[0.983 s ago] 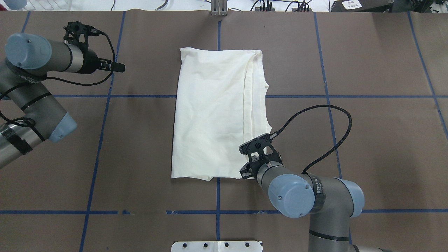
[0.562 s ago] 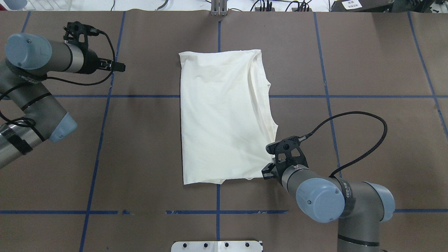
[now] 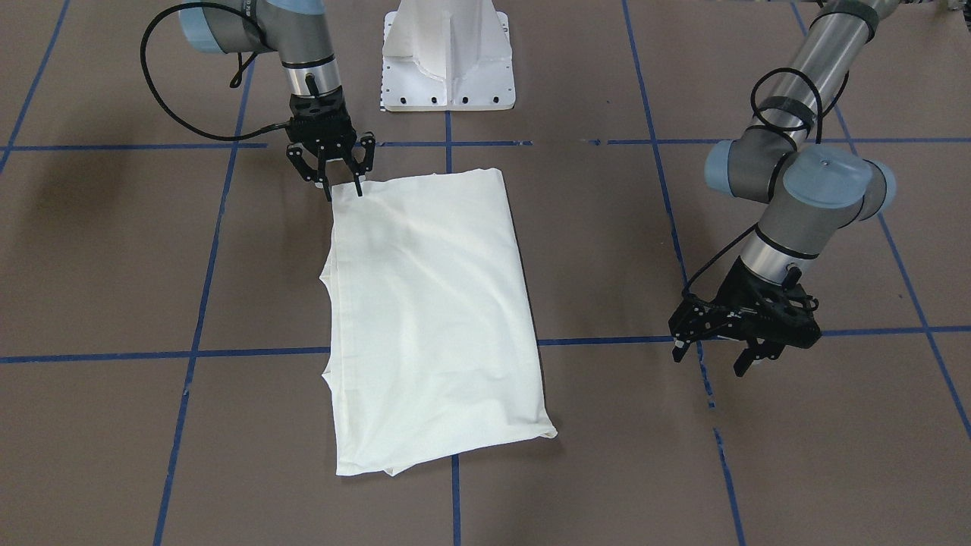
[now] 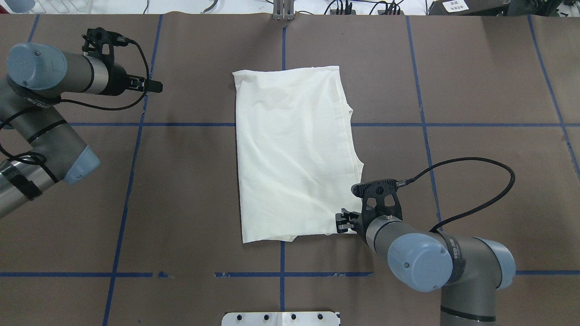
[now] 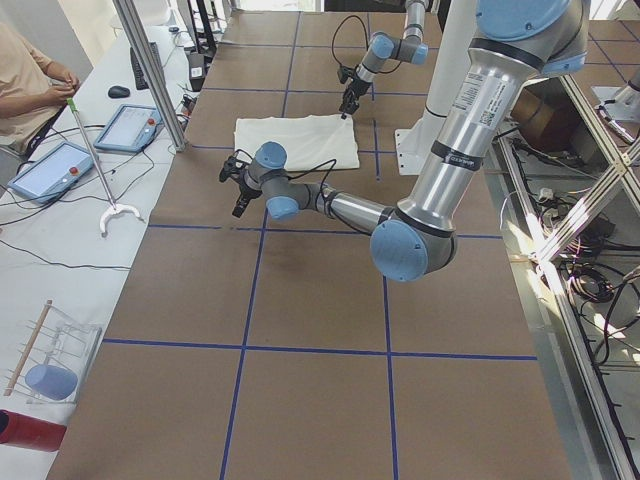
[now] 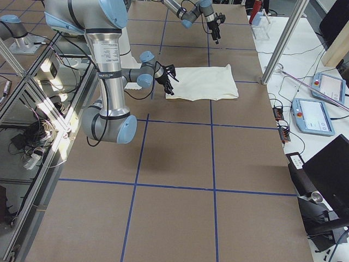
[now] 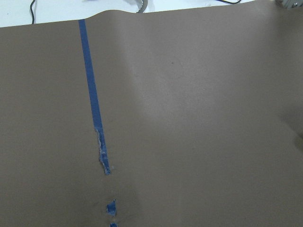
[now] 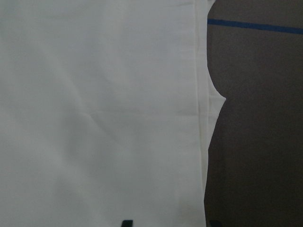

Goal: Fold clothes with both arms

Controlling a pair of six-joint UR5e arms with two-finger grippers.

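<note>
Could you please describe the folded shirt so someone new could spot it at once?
On the brown table crossed by blue tape lines, look at the middle. The shirt lies there, a folded cream-white rectangle, one corner at the right gripper, the only cloth on the table.

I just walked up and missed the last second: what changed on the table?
The right gripper slid toward the robot's right, and the near end of the shirt shifted with it; its jaws now stand open at that corner. The left gripper and the shirt's far edge stayed put.
</note>
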